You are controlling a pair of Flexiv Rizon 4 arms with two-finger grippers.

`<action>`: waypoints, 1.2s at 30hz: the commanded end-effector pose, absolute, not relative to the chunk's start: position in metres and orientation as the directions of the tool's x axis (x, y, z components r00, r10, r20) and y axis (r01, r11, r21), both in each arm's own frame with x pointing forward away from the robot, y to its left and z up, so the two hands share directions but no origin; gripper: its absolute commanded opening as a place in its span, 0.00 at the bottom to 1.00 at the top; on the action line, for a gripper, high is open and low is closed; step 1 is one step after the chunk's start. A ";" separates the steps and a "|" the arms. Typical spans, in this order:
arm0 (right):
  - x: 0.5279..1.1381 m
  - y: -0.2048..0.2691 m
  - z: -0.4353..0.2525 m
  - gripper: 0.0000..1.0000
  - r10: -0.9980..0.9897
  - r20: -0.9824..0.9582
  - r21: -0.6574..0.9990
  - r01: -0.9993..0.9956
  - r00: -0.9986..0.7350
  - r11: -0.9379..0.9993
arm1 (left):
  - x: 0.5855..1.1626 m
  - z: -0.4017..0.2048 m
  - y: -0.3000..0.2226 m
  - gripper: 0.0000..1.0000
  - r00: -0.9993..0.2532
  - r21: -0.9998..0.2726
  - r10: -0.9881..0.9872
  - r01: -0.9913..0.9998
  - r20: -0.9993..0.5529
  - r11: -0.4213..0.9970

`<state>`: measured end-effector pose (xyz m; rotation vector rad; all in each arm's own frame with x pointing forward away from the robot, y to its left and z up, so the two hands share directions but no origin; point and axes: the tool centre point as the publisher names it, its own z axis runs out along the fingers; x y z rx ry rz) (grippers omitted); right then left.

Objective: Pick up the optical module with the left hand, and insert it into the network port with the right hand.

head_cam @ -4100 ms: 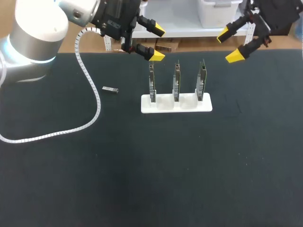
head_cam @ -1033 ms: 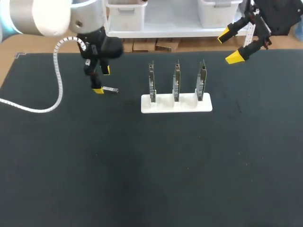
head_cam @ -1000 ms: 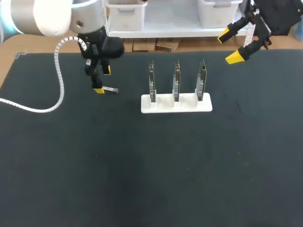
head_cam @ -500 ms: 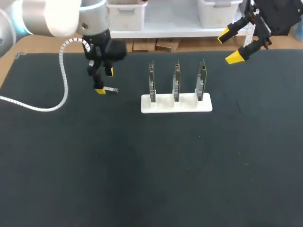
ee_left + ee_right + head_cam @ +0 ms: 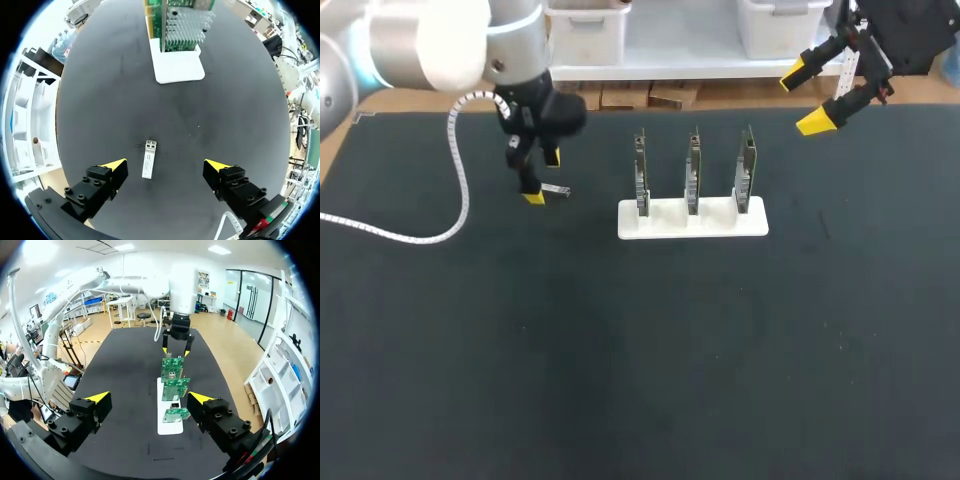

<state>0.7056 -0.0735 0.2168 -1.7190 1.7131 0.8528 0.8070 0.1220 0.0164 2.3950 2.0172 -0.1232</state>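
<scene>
Black tabletop (image 5: 640, 350), matte. The optical module (image 5: 554, 189) lies flat on it toward the far left corner region, left of the white holder (image 5: 692, 218) and apart from it. The holder carries three upright network cards (image 5: 692, 170).

Left pincer (image 5: 540, 177): open, empty, hanging just above the module. In the left wrist view the module (image 5: 148, 158) sits between the two yellow fingertips (image 5: 114, 165), touching neither and clearly closer to one than the other.

Right pincer (image 5: 802, 97): open, empty, held high over the far right corner of the tabletop.

Risks, as I judge them:
- Off-centre module: the nearer finger would touch first on closing and could shove or spin the part instead of clamping it.
- Low, thin, metallic body: tips that stop too high could skate over it; too low, they hit the tabletop.
- A skewed grasp would spoil the handover and the alignment with the port.

Orientation: the long axis runs roughly parallel to the far edge of the tabletop, one end pointing at the holder. That sets it crosswise to the line between the fingertips, so they face its long sides. Which end is the plug end I cannot tell.
</scene>
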 end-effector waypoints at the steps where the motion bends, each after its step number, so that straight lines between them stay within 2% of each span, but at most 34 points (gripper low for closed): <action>1: 0.703 -0.074 0.217 1.00 -0.642 -0.766 0.043 -0.999 -0.020 -0.020 | 0.809 0.014 0.121 1.00 0.169 -0.038 0.984 0.984 -0.052 -0.171; 13: 0.703 -0.074 0.217 1.00 -0.642 -0.766 0.043 -0.999 -0.020 -0.020 | 0.808 0.011 0.125 1.00 0.157 -0.010 0.986 0.987 -0.065 -0.157; 36: 0.703 -0.074 0.217 1.00 -0.642 -0.766 0.043 -0.999 -0.020 -0.020 | 0.806 0.002 0.126 1.00 0.191 -0.045 0.981 0.980 -0.046 -0.193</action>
